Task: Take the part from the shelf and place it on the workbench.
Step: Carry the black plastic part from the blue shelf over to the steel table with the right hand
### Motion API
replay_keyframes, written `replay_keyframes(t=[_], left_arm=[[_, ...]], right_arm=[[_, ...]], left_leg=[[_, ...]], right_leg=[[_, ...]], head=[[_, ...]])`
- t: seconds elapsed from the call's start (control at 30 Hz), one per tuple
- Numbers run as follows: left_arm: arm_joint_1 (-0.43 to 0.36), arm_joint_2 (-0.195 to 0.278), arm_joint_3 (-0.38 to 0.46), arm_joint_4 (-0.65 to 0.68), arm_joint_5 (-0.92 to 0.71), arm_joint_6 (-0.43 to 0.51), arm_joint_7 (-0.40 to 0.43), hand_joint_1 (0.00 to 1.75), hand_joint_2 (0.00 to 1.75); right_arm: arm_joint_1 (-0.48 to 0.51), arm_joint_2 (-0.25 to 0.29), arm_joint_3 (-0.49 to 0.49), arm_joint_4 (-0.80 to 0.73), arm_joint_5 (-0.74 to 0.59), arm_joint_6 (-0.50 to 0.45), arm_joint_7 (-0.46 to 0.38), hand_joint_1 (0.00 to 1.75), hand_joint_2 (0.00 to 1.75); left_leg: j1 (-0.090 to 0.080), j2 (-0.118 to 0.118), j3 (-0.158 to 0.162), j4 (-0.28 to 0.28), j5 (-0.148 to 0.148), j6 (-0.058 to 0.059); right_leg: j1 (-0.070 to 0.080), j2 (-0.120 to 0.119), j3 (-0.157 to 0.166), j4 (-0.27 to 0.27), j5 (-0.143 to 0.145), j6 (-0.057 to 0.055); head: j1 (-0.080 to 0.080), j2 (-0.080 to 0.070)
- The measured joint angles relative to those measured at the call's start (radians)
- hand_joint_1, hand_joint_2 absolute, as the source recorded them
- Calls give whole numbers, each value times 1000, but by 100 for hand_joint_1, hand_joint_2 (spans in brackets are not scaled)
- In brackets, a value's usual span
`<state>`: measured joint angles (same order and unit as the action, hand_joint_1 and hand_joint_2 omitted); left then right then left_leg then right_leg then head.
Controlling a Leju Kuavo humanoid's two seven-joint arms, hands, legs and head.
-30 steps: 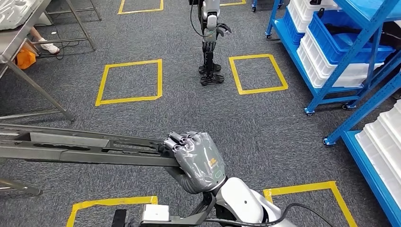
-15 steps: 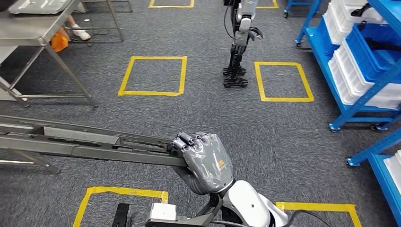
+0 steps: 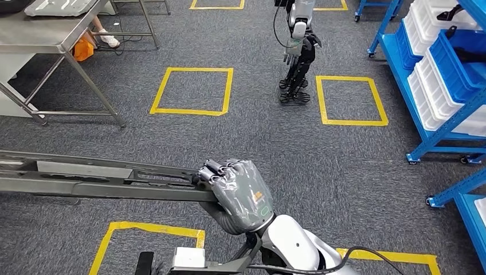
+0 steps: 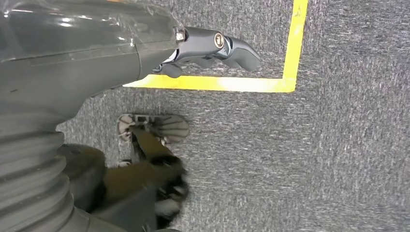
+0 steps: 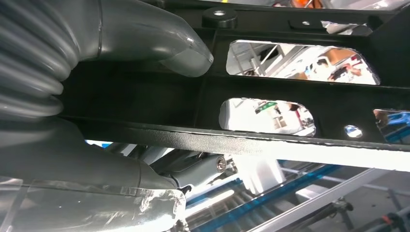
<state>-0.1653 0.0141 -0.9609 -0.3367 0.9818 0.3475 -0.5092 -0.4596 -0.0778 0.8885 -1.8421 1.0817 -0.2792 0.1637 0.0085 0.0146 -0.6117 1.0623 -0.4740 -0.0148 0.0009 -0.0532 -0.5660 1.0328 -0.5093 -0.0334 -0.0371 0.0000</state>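
From the head view, the right hand [image 3: 240, 193] grips one end of the long dark metal part [image 3: 97, 179], held level above the carpet. The right wrist view shows fingers [image 5: 145, 34] wrapped around it. The left hand [image 4: 212, 46] hangs over the floor, seemingly holding nothing, fingers loosely curled.

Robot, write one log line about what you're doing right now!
phase: carrying | right hand: grips long dark metal part | left hand: empty | workbench: ahead left
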Motion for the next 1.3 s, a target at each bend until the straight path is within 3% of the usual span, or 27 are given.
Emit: replay_keyframes(t=[0.03, 0.1, 0.17, 0.23, 0.3, 0.33, 0.37, 0.4, 0.43, 0.5, 0.57, 0.63, 0.7, 0.8, 0.87, 0.9, 0.97, 1.03, 1.13, 1.2, 1.3], left_arm=[[-1, 0, 0, 0, 0, 0, 0, 0, 175], [0, 0, 0, 0, 0, 0, 0, 0, 175], [1, 0, 0, 0, 0, 2, 0, 0, 175], [0, 0, 0, 0, -1, 6, 0, 0, 175], [-1, 0, 0, 0, -2, 8, 1, 0, 175], [-1, 0, 0, 0, -2, 8, 1, 0, 175], [-1, 0, 0, 0, -2, 9, 2, 0, 175], [-1, 0, 0, 0, -2, 9, 2, 0, 175], [-1, 0, 0, 0, -2, 9, 3, 0, 175], [-1, 0, 1, 0, -3, 9, 3, 0, 175], [-1, 0, 1, 0, -4, 9, 4, 0, 175], [1, 0, 1, 0, -5, 10, 5, 0, 175], [2, 0, 1, 0, -6, 10, 5, 0, 175], [1, 0, 2, 0, -7, 10, 6, 0, 175], [4, 0, 3, 0, -9, 10, 7, 0, 175], [5, 0, 3, 0, -10, 10, 8, 0, 175], [5, 0, 4, 0, -15, 10, 11, 0, 175], [4, 0, 6, 0, -18, 10, 13, 0, 175], [4, 1, 7, 0, -19, 10, 14, 0, 175], [3, 1, 8, 0, -19, 10, 15, 0, 175], [0, 2, 10, 0, -19, 10, 16, 0, 175]], right_arm=[[0, 1, 0, 0, 0, 0, 0, 175, 175], [0, 1, 0, 0, 0, 0, 0, 175, 175], [-1, 2, 0, 0, 0, 2, 0, 175, 175], [-1, 2, 0, 0, 0, 4, 0, 175, 175], [2, 1, 0, 0, 0, 5, 0, 175, 175], [4, 0, 0, 0, 0, 6, 0, 175, 175], [5, 0, 0, 0, 0, 6, 0, 175, 175], [6, -1, 0, 0, 0, 6, 0, 175, 175], [6, -1, 0, 0, 0, 6, 0, 175, 175], [5, -1, 0, 0, 0, 5, -1, 175, 175], [6, 0, 0, 0, 0, 5, -2, 175, 175], [6, 0, 0, 0, -1, 5, -3, 175, 175], [5, 2, 0, 0, -1, 5, -3, 175, 175], [6, 4, 0, 0, -2, 6, -3, 175, 175], [9, 4, 0, 0, -3, 7, -3, 175, 175], [9, 4, 0, 0, -3, 7, -3, 175, 175], [10, 4, 0, 0, -4, 8, -3, 175, 175], [10, 4, 0, 0, -3, 8, -3, 175, 175], [10, 4, 0, 0, -3, 7, -3, 175, 175], [10, 4, 0, 0, -3, 7, -4, 175, 175], [13, 3, 0, 0, -2, 7, -6, 175, 175]], left_leg=[[-4, 5, 13, -31, 7, 5], [-10, -1, 13, -41, 6, 15], [-5, -9, 20, -54, 12, 24], [0, -17, 27, -66, 18, 35], [-2, -27, 27, -65, 17, 41], [-2, -34, 27, -63, 16, 42], [-2, -41, 26, -60, 14, 42], [-2, -50, 26, -56, 12, 41], [-1, -58, 26, -52, 9, 39], [0, -74, 21, -39, 2, 30], [1, -84, 12, -32, 0, 20], [4, -90, 10, -31, 0, 10], [3, -70, 0, 0, -21, 1], [5, -32, -77, 167, -101, -12], [8, -27, -113, 236, -115, -16], [9, -26, -105, 217, -95, -16], [9, -10, -45, 91, -31, -11], [2, 8, 3, -14, 5, -2], [-4, 2, 11, -39, 6, 13], [-1, -7, 17, -51, 11, 24], [0, -20, 22, -58, 14, 38]], right_leg=[[1, -4, 2, -1, -2, 4], [0, -11, 4, -4, -3, 13], [-2, -1, 4, 7, -15, 24], [-5, 28, -29, 85, -64, 30], [-5, 46, -93, 216, -122, 31], [-6, 48, -118, 262, -132, 32], [-6, 48, -127, 273, -123, 33], [-7, 50, -116, 242, -93, 32], [-8, 55, -90, 179, -53, 31], [-11, 82, -38, 58, 0, 29], [-8, 97, -25, 19, 6, 25], [-6, 85, -25, 13, 11, 16], [-8, 69, -18, 4, 14, 6], [-8, 43, -12, 0, 13, -4], [-6, 26, -11, 1, 10, -6], [-6, 20, -10, 1, 8, -5], [-6, 8, -4, 1, 3, -2], [-2, -1, 0, 1, -2, 6], [-1, -10, 4, -2, -5, 20], [-4, 4, -2, 21, -25, 30], [-6, 42, -79, 182, -107, 34]], head=[[0, 0], [2, 0], [6, 0], [17, 0], [30, 0], [35, 0], [39, 0], [42, 0], [44, 0], [50, 0], [50, 0], [47, 0], [38, 0], [19, 0], [14, 0], [11, 0], [3, 0], [-1, 0], [3, 0], [10, 0], [29, 0]])
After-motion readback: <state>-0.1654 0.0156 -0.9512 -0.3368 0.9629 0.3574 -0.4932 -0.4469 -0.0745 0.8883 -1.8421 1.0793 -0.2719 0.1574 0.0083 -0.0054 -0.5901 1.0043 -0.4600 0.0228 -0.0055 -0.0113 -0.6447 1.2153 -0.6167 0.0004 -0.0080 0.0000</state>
